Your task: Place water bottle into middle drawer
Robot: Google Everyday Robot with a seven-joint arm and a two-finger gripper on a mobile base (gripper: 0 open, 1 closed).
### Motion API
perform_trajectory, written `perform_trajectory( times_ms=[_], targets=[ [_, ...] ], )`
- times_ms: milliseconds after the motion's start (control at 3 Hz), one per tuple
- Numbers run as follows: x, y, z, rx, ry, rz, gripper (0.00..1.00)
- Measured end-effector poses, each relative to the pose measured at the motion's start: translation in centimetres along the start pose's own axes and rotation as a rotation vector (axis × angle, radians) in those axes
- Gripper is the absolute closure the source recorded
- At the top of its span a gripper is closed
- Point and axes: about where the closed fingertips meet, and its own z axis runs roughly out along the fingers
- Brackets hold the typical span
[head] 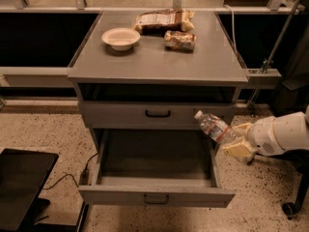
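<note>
Clearance matters now: the gripper (237,143), below the front right corner of the worktop (159,64), has its jaws pinching the bottle (215,128) by its base, cap tilted up-left, near the right wall of the open drawer (154,195). Best to carry it left over the tray, lower, then release.

I am the white arm (285,134) stretched in from the right edge of the view, lying nearly level and pointing left. The gripper (235,140) is sitting low on the right side, its pale jaws clamping the base of the water bottle (215,128), one above, one below.
</note>
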Motion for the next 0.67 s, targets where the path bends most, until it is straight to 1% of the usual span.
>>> perform_trajectory(
  times_ms=[333, 667],
  targets=[
    [1.9, 0.7, 5.6, -0.077, -0.036, -0.009, 1.00],
    [4.3, 1.9, 15.0, -0.199, -0.088, 0.010, 1.00]
  ],
)
